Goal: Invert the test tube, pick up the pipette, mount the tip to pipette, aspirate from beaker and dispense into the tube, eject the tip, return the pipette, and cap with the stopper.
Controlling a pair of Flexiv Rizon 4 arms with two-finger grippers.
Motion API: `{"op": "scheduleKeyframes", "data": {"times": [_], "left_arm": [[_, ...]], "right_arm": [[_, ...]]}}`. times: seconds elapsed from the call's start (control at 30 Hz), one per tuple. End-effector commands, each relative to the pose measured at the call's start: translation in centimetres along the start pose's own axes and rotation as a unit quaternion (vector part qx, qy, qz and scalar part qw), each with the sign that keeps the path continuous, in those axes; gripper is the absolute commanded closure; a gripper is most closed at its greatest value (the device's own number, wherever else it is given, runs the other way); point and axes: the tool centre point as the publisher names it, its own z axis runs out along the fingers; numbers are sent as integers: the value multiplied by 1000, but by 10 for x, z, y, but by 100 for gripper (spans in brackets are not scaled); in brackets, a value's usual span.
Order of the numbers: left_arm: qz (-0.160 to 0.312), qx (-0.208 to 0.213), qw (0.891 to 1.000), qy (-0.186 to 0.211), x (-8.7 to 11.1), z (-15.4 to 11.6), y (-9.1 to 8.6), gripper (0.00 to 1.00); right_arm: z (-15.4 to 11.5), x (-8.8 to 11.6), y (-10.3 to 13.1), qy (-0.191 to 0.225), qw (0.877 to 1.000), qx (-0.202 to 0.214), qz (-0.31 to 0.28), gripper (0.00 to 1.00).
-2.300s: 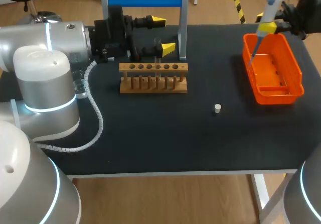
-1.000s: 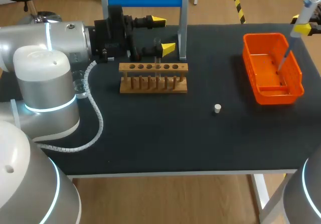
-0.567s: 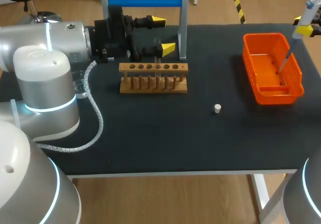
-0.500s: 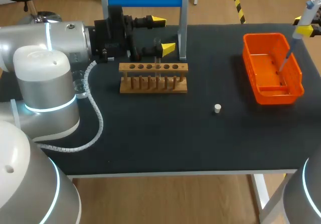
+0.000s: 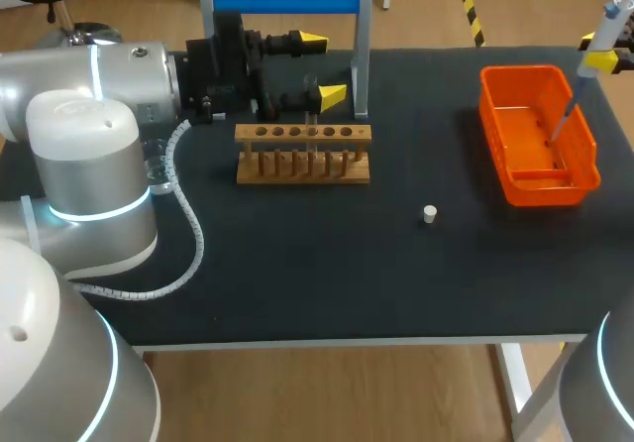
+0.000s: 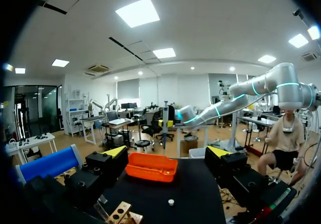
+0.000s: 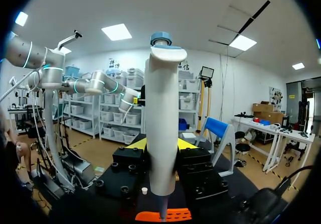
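Two sides of the pipette point(image 7: 161, 123) are squeezed by the right gripper point(image 7: 160, 146); the orange bin point(image 5: 586, 137) sits below. Left gripper point(image 5: 324, 65) is wide open, with the test tube point(image 5: 310, 117) standing just beside it.

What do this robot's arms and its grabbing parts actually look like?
The left arm and right arm are thick, rounded silver-white tubes with glowing pale-blue rings. A white coiled cable trails from the left one. The left gripper and right gripper are black blocks, each with two yellow-tipped fingers.
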Motion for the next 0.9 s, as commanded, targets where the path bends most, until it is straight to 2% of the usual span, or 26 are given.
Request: {"op": "scheduleKeyframes", "data": {"times": [0.03,0.83,0.9], "left_arm": [[1,2,1000,0,0,0,1,0],[1,2,1000,0,0,0,1,0],[-4,0,1000,-4,0,9,-2,0]], "right_arm": [[-2,-1,0,3,1000,0,0,100],[-2,-1,0,3,1000,0,0,100],[-2,-1,0,3,1000,0,0,100]]}}
